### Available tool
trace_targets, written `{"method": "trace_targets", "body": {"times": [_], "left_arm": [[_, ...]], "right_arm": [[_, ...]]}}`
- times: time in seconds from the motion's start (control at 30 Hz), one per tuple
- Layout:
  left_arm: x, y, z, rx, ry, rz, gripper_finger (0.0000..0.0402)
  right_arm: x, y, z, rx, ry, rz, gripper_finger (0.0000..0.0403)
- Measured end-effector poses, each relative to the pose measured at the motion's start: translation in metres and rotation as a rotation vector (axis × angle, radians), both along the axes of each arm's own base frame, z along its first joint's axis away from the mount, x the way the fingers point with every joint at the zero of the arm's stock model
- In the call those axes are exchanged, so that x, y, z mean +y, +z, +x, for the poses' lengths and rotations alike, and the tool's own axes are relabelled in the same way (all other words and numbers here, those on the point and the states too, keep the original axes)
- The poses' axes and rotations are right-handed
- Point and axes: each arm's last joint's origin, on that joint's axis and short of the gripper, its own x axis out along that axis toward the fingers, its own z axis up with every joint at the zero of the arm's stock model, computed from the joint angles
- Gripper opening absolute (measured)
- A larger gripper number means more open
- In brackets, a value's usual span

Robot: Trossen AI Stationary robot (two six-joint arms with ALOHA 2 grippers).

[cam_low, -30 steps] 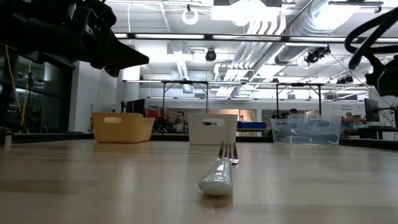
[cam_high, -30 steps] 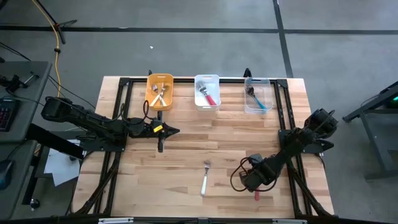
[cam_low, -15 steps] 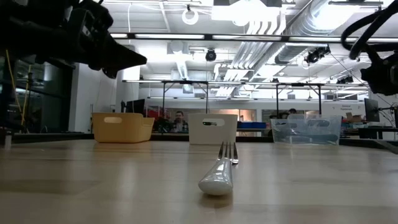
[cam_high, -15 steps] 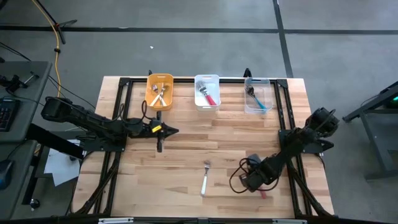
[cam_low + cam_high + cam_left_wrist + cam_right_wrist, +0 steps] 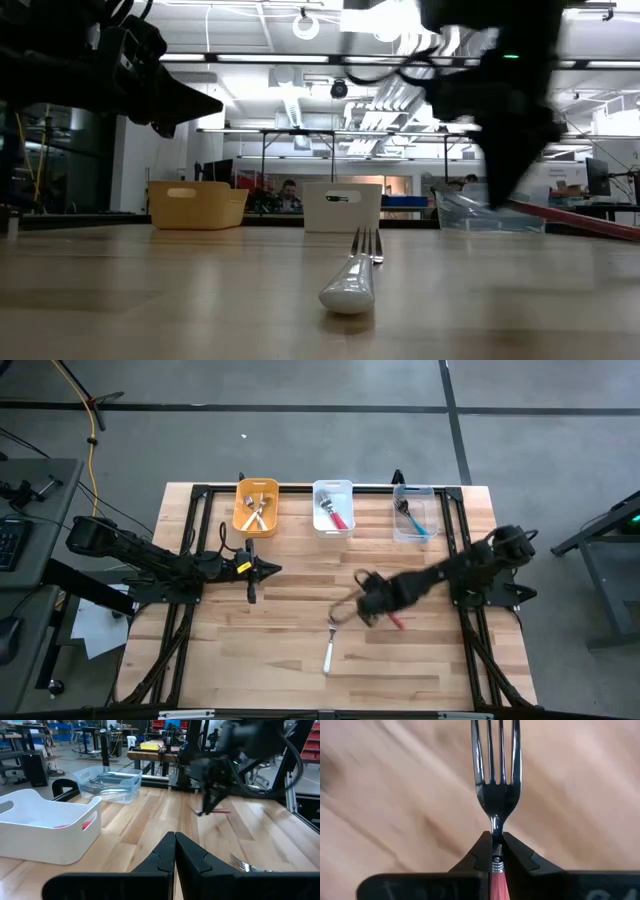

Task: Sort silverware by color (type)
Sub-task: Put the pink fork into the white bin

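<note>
High view: right hand [image 5: 368, 600] over mid-worktop [image 5: 300, 680], gripping red-handled fork [image 5: 395, 622]; white-handled fork [image 5: 329, 647] lies just beside it. Left hand [image 5: 262, 569] hovers left of centre. Yellow bin [image 5: 256, 506], white bin [image 5: 333, 508] and clear bin [image 5: 414, 512] along the far edge, each with forks inside.
Low view: white-handled fork [image 5: 352, 276] flat on worktop, tines toward bins.
Left wrist view: left hand [image 5: 174, 851] fingers pressed together, empty.
Right wrist view: fingers clamped at red-handled fork's [image 5: 496, 795] neck.

Grey floor [image 5: 300, 440] — bright ceiling lights [image 5: 400, 20], seemingly workshop.
</note>
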Motion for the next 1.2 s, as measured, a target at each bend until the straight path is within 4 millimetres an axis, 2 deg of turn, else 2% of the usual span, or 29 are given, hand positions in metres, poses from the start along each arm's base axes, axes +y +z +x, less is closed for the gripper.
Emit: {"method": "trace_targets", "body": {"times": [0.27,0.37,0.57,0.67,0.8,0.97,1.2], "left_arm": [[0.000,0.001,0.000,-0.012,0.004,-0.006,0.0001],[0.000,0.004,0.000,-0.035,0.004,-0.004,0.0000],[0.000,0.004,0.000,-0.040,0.003,-0.004,0.0000],[0.000,0.004,0.000,-0.039,0.002,-0.005,0.0000],[0.000,0.004,0.000,-0.036,0.002,-0.004,0.0000],[0.000,0.004,0.000,-0.035,0.001,-0.003,0.0000],[0.000,0.003,0.000,-0.030,0.000,-0.003,0.0000]], "right_arm": [[-0.095,0.042,0.054,-0.241,0.101,-0.090,0.0023],[-0.134,0.060,0.068,-0.349,0.104,-0.131,0.0023],[-0.208,0.092,0.091,-0.425,0.089,-0.228,0.0023],[-0.242,0.099,0.103,-0.444,0.091,-0.207,0.0023],[-0.282,0.097,0.114,-0.400,0.057,-0.128,0.0023],[-0.320,0.079,0.122,-0.305,-0.013,-0.077,0.0023],[-0.344,0.044,0.134,-0.260,-0.041,0.002,0.0023]]}}
